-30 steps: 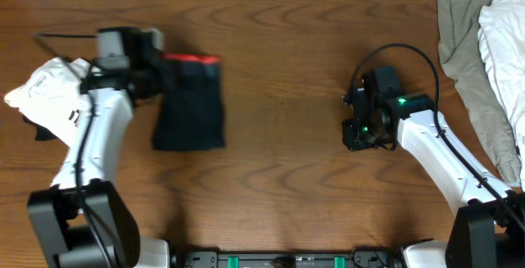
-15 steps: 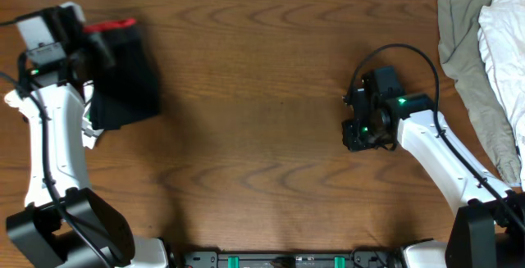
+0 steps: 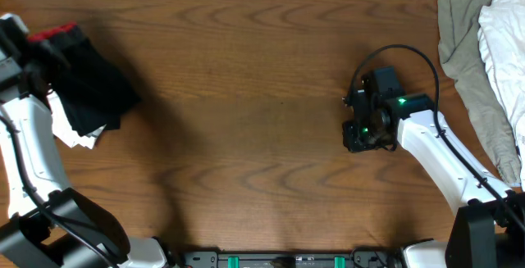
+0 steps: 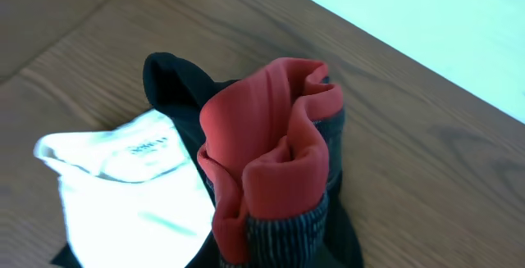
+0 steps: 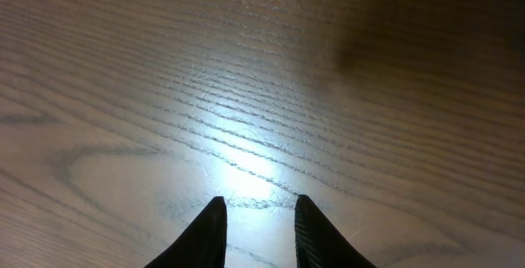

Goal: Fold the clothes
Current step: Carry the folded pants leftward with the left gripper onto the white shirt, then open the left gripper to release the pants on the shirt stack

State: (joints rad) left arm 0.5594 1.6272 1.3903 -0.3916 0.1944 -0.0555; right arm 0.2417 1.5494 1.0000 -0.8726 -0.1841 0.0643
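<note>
The clothes, a folded pair of black trousers (image 3: 94, 92) with a red-edged waistband (image 3: 51, 34), hang at the table's far left. My left gripper (image 3: 34, 48) is shut on the bunched waistband. In the left wrist view the red lining (image 4: 271, 129) and grey striped band (image 4: 283, 235) fill the middle and hide the fingers. The trousers partly cover a white shirt (image 3: 78, 135) (image 4: 123, 186) lying under them. My right gripper (image 3: 361, 133) hovers over bare wood at centre right. It (image 5: 258, 204) stands slightly open with nothing between its fingers.
A heap of grey-beige and white garments (image 3: 484, 55) lies along the right edge. The wooden table (image 3: 246, 96) stretches between the two arms. The table's back edge runs close behind the trousers, with a pale wall (image 4: 426, 14) beyond it.
My left arm has carried the folded trousers leftward, from left of centre to the far left, over the white shirt. The right arm has not moved.
</note>
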